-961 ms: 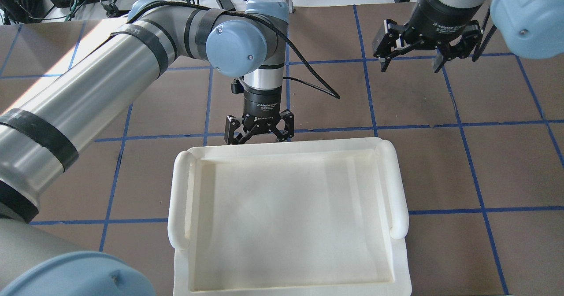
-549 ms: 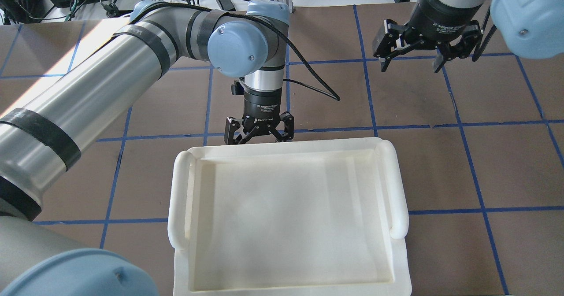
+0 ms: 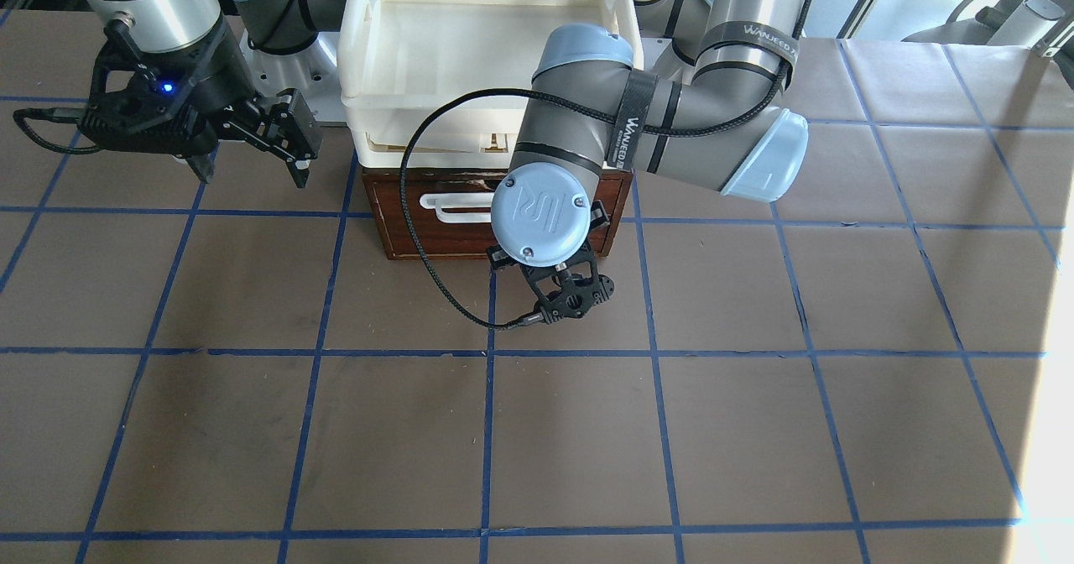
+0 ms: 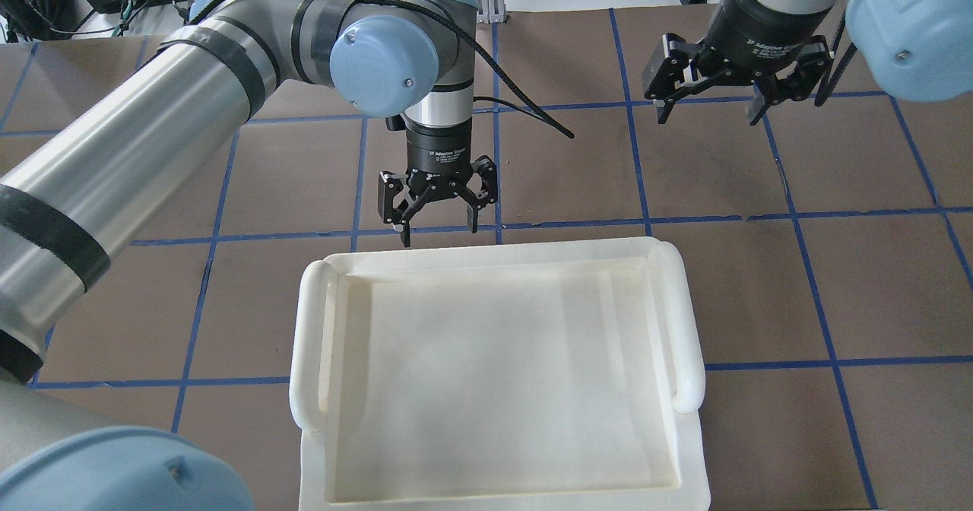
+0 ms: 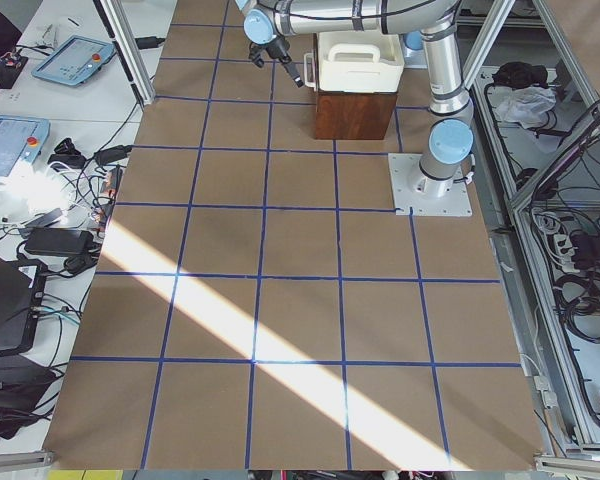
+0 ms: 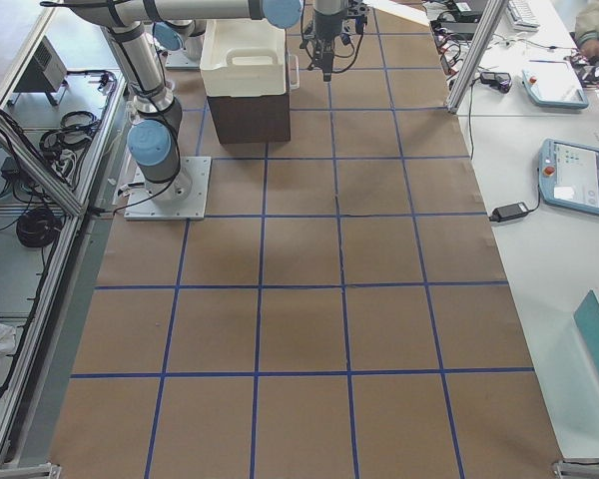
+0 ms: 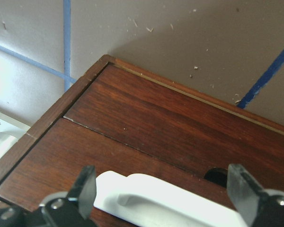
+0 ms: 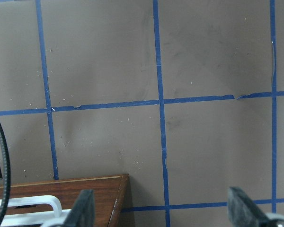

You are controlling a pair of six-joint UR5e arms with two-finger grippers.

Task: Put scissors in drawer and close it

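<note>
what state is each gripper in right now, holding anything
Left gripper: open, holding nothing, by the drawer.
Right gripper: open, holding nothing.

Shut reddish-brown drawer, white handle

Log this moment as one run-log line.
left gripper: open, facing drawer handle | right gripper: open, over table | drawer: looks shut | scissors: not visible
</note>
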